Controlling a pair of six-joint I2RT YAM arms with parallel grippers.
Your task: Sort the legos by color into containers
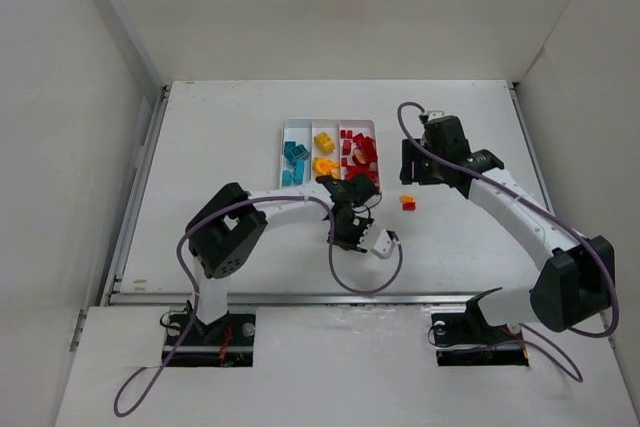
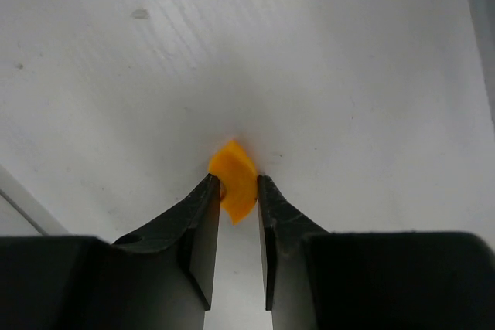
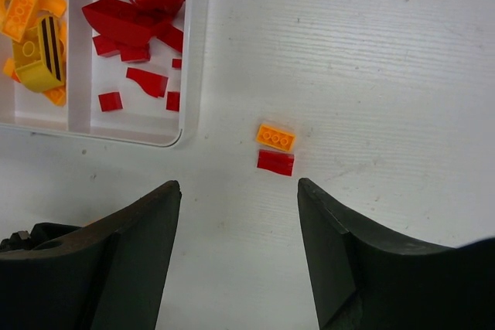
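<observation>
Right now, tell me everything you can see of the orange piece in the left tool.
The orange piece is a small, smooth plastic lego with a curved, wedge-like outline; no studs show. The left tool is shut on it: two black fingertips pinch its sides, and its tilted upper end pokes past them. Behind it is the white table; whether they touch cannot be told.

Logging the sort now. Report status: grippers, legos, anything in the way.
Left gripper shut on orange lego piece. Right gripper open, loose orange brick and red brick ahead, beside tray. No obstruction seen.
</observation>
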